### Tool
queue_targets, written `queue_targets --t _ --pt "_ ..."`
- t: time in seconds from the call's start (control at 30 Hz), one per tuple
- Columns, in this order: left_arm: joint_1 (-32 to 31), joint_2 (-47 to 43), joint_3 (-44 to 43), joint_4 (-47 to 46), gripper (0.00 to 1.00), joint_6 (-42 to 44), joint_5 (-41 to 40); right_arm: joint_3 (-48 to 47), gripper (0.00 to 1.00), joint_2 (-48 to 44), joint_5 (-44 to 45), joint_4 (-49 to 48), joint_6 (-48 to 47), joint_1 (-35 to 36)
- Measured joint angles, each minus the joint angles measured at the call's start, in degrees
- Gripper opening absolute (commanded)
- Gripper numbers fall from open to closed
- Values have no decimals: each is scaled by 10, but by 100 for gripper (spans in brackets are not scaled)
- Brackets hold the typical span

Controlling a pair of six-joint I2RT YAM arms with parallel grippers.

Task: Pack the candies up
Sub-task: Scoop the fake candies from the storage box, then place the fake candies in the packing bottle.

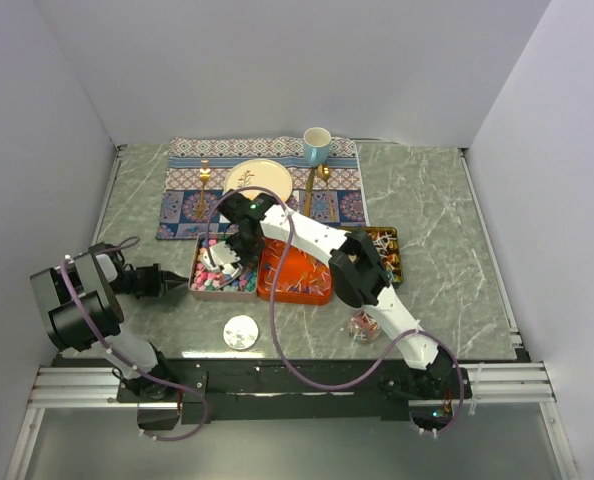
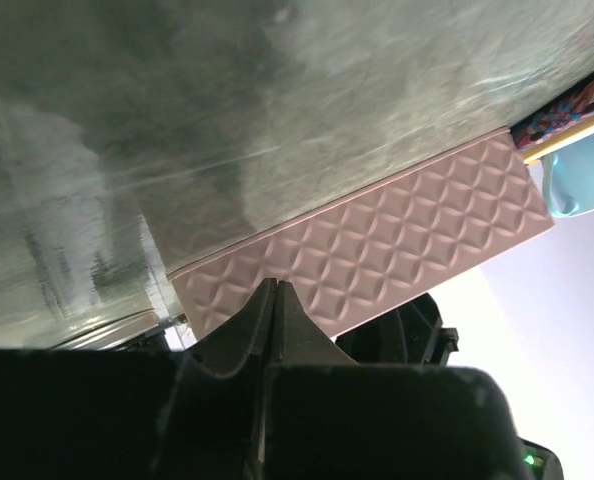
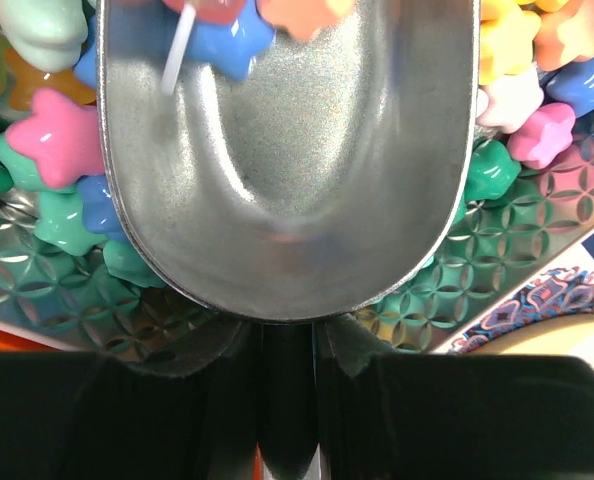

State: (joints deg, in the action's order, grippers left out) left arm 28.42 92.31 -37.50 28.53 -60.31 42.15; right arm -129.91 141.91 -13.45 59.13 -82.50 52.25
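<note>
**Right arm.** The arm reaches from its base diagonally to the far left. Its elbow is raised above the orange tin [image 1: 295, 301] and its wrist is angled down over the pink tin [image 2: 377, 250]. The right gripper [image 3: 287, 345] is clamped on the handle of a metal scoop [image 3: 287, 150]. The scoop bowl lies among the pastel candies [image 3: 62, 135] in the pink tin, and a few star-shaped pieces rest at its far end. The tin's embossed floor shows beside the scoop heel.

**Left arm.** The arm is folded close to its base with the forearm roughly level. The left gripper [image 2: 271, 300] points at the pink tin's outer wall, very near it; contact cannot be confirmed. Its fingers are pressed together and hold nothing.

**Other stock.** Small lollipops lie in the orange tin. Twist-wrapped candies [image 1: 385, 245] lie in the brown tin [image 1: 398, 262] to its right.
</note>
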Motion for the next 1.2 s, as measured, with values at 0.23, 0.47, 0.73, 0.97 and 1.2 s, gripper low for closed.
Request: queue_targets --t 0.23,0.47,0.73,0.97,1.2 --pt "24 17 -22 23 1 30 0 22 0 -8 -46 -19 3 -17" --pt "57 49 -61 50 1 72 -6 28 0 -12 -120 -27 31 -42" --pt "58 74 -108 58 1 106 14 59 0 -29 -194 -43 64 -82" --pt "58 79 -114 65 1 127 20 101 0 -64 -219 -48 89 -97" --pt "58 79 -131 66 1 143 25 108 0 -93 -249 -81 156 -101"
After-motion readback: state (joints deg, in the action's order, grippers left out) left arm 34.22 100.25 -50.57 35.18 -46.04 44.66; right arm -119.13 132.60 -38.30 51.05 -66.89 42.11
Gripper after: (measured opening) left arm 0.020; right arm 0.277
